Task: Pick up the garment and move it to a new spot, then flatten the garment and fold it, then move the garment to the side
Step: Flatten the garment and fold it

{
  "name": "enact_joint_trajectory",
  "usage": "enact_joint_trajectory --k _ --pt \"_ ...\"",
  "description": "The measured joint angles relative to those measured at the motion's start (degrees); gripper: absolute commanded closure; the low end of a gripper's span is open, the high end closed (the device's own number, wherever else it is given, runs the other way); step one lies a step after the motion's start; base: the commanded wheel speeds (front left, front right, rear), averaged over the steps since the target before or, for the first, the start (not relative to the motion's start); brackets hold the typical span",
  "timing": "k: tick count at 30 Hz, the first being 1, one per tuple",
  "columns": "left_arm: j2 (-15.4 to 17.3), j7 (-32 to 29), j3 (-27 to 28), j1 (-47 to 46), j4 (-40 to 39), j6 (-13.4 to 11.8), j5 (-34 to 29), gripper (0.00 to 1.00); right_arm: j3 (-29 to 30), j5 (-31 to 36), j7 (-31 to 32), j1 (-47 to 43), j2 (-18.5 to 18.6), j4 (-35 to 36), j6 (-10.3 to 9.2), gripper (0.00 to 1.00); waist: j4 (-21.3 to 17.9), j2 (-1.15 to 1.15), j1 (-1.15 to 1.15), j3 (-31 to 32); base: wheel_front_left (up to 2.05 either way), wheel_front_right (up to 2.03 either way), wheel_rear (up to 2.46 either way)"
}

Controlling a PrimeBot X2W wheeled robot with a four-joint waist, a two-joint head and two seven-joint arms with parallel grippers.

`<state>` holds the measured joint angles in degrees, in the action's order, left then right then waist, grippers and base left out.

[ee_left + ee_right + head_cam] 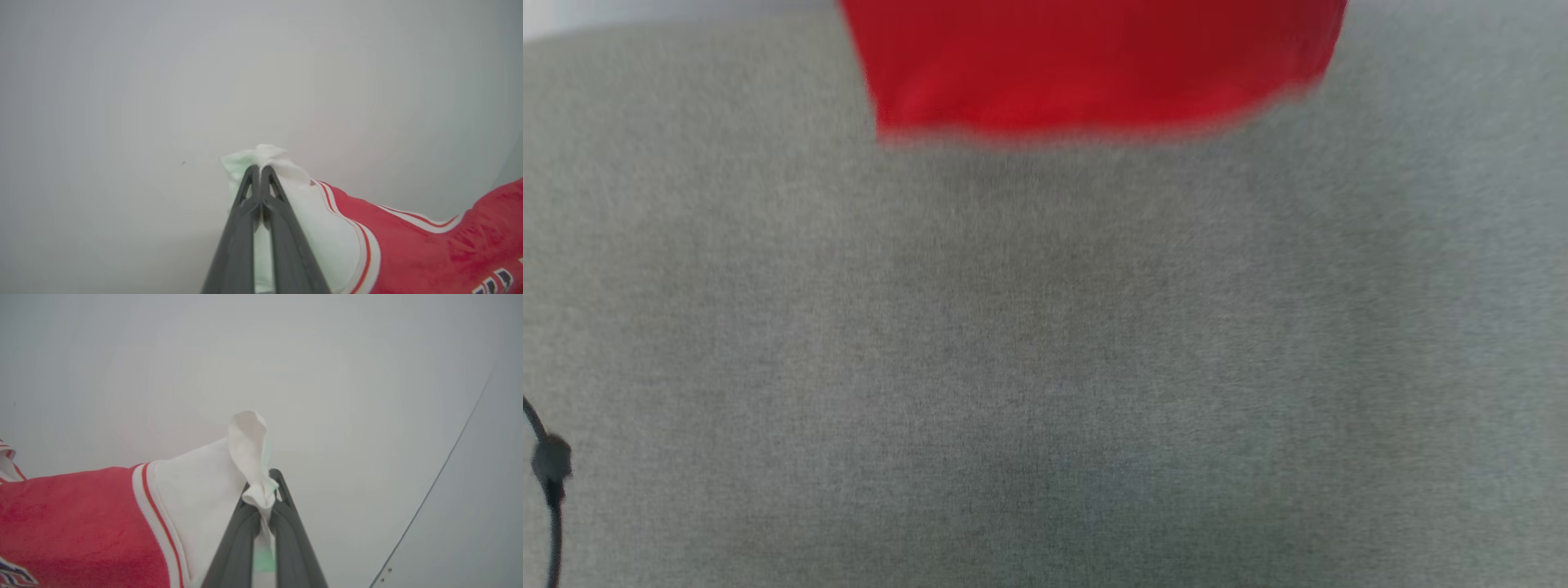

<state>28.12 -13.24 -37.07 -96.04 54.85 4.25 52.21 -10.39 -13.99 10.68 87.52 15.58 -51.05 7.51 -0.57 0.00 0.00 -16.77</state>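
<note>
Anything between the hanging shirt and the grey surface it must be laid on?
Nothing visible does. The garment hangs from the left hand and right hand, both shut on it, over the grey surface. A dark cable shows at the head view's left edge, well aside.

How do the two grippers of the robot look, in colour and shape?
The left gripper has two long, matte dark grey fingers that narrow to rounded tips, with a slim open slot near each tip. The right gripper has the same dark grey, tapering fingers. I see no markings on either.
</note>
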Motion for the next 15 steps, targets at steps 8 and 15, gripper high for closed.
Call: enact_joint_trajectory --k 8,15 --pt "-1.52 24.39 0.20 -7.02 1.03 1.77 -5.57 1.00 7.32 18.62 -21.38 8.17 -1.97 -6.38 -0.01 1.00 1.65 0.00 0.00 -6.13 0.00 0.00 0.00" --pt "-2.25 25.76 -3.93 1.69 5.04 2.91 -5.37 1.00 10.27 23.52 -21.74 4.16 -4.53 -14.71 0.00 1.00 3.16 0.00 0.00 -6.70 0.00 0.00 0.00"
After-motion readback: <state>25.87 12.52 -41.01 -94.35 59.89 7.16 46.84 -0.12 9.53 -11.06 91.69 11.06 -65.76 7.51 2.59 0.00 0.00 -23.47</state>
